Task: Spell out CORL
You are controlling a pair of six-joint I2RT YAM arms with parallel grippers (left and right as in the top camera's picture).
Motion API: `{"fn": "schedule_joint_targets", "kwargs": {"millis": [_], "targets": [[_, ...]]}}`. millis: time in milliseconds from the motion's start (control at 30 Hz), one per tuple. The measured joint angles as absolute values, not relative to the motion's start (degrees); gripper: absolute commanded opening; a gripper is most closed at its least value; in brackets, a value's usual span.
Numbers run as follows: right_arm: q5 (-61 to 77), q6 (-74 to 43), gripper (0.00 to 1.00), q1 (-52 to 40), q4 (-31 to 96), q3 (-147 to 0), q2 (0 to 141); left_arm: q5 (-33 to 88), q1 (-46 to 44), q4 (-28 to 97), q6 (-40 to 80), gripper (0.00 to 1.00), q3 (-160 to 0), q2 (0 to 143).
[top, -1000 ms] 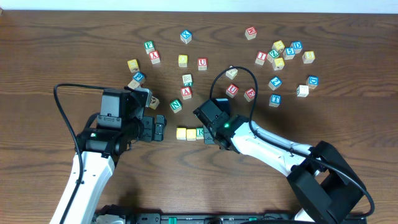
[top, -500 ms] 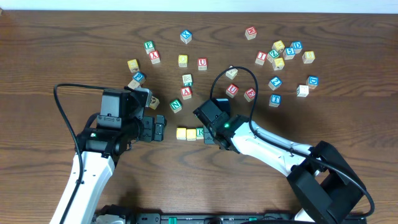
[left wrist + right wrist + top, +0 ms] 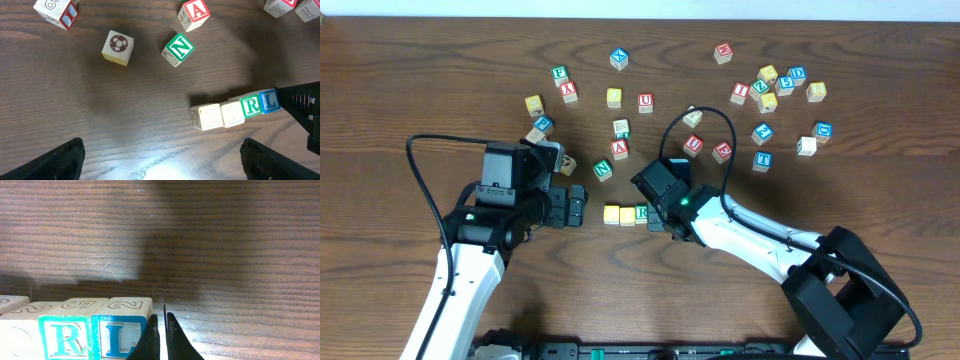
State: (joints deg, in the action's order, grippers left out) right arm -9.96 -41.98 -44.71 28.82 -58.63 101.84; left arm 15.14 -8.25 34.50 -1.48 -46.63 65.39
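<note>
- Nothing stirs on the table (image 3: pixel 880 200) between a second ago and now: both arms and every cube sit where they were, a pause that suggests the word is laid and only needs checking.
- The four task cubes stand in one touching line between the arms: two yellow cubes (image 3: pixel 207 116), then the R cube (image 3: pixel 251 105) and the L cube (image 3: pixel 270 100). The line bends slightly, and the yellow top faces are too faint to read.
- The right gripper (image 3: pixel 161 325), jaws pressed together and holding nothing, rests at the outer side of the L cube, against it or just beside it; contact cannot be confirmed.
- The left gripper (image 3: pixel 575 208) hangs spread wide and empty off the yellow end of the line, apart from it.
- Bare wood lies on the robot's side of the line, giving both arms room to back away.
- On the far side the green N cube (image 3: pixel 178 48) and red A cube (image 3: pixel 194 12) are the nearest strays, clear of the line, though a careless sweep there could knock them.
</note>
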Motion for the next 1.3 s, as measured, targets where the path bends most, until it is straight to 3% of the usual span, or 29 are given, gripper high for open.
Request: {"fn": "schedule_joint_targets", "kwargs": {"millis": [1300], "targets": [[-9.3,-45.4,0.01,-44.7,29.3,-58.6,101.8,15.1,-8.3,34.5,-1.5,0.98,-46.6,65.4]]}}
